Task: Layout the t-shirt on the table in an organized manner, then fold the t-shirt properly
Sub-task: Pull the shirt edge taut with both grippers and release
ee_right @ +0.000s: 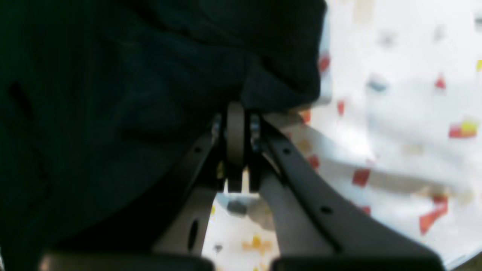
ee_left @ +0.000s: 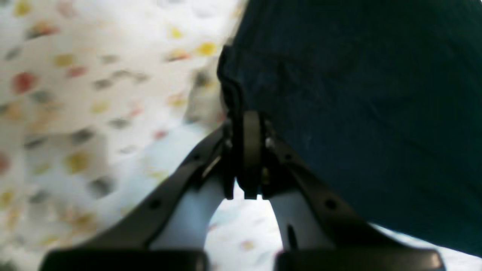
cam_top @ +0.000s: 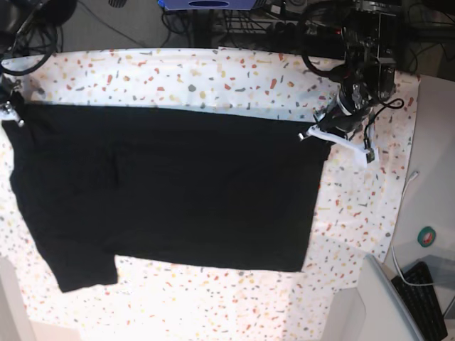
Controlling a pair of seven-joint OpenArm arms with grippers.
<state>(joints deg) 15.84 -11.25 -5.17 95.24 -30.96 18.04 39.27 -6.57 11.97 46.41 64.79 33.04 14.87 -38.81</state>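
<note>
Overhead, the table (cam_top: pixel 234 74) fills most of the base view: white top, scattered with red, orange, yellow and grey flecks. Its far edge runs beside a strip of dark floor crowded with black cables (cam_top: pixel 28 42) and a blue object (cam_top: pixel 206 3), partly cut off.

Spread across the table is the t-shirt (cam_top: pixel 178 192), plain black side up, stretched sideways. One sleeve (cam_top: pixel 78 266) hangs toward the table's near edge on the side of the right arm. Flecked surface shows on all sides of the cloth.

Left gripper (ee_left: pixel 246 124): closed tight on the t-shirt's corner, fingers pinched together with dark fabric bunched between them. In the base view it sits at the shirt's far corner on the side where the arm's black housing (cam_top: pixel 370 50) rises above the table's far edge. White parts and loose cable hang off the wrist.

Right gripper (ee_right: pixel 237 113): also clamped on the t-shirt, a fold of black cloth gathered at the fingertips. In the base view only a sliver shows at the opposite far corner (cam_top: pixel 10 106), at the picture's edge.

Off the table, past the left arm's side: a pale surface with a keyboard (cam_top: pixel 426 288), a white cable (cam_top: pixel 409 206), and a small round teal item (cam_top: pixel 427 236). Both wrist views are blurred.
</note>
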